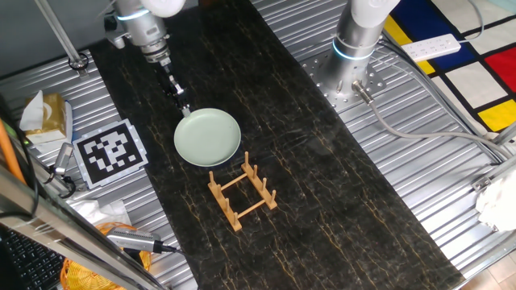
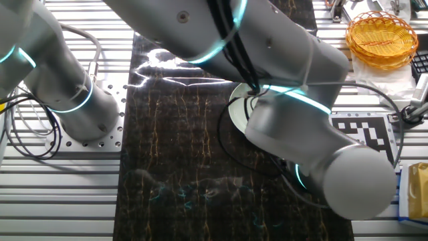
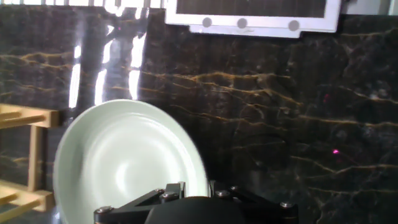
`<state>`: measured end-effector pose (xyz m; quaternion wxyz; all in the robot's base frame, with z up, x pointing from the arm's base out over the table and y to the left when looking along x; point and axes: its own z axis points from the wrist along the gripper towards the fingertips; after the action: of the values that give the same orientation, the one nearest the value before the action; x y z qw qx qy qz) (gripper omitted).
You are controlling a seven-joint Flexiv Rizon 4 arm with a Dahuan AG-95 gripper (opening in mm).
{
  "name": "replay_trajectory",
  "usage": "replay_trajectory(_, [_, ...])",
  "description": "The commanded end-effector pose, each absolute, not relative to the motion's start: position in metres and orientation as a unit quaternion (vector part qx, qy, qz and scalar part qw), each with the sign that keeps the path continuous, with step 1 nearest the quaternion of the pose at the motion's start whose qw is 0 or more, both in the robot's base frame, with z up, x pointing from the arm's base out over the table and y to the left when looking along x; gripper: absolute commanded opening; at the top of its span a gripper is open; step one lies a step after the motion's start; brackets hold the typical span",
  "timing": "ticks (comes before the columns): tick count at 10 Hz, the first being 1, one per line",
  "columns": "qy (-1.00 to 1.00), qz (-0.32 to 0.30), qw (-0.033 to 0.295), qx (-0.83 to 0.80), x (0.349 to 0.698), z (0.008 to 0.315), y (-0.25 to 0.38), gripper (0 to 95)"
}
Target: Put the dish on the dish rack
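While the gripper (image 1: 185, 110) sits low at the rim of the dish (image 1: 208, 137), its fingers look pinched on that edge, though the hand view hides the tips and the exact hold cannot be told. From the gripper, the pale green dish spreads forward on the dark marbled tabletop (image 1: 322, 161). Beyond the dish's far side stands the wooden dish rack (image 1: 242, 193), just beside it; in the hand view the dish rack (image 3: 25, 155) shows at the left edge.

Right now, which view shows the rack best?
One fixed view: the whole rack stands clear beside the dish. The hand view catches only its end at the left edge. In the other fixed view the arm hides it.
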<state>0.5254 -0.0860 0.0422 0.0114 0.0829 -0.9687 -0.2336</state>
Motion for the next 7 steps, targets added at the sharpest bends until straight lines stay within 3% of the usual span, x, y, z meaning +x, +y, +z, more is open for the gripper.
replay_trajectory(1, [-0.969, -0.233, 0.011, 0.080, 0.5259, 0.0341, -0.0793, 38.0])
replay_trajectory(2, [-0.969, -0.232, 0.011, 0.081, 0.5243, 0.0325, -0.0782, 19.0])
replay_trajectory(7, [-0.969, -0.231, 0.010, 0.084, 0.5187, 0.0303, -0.0779, 19.0])
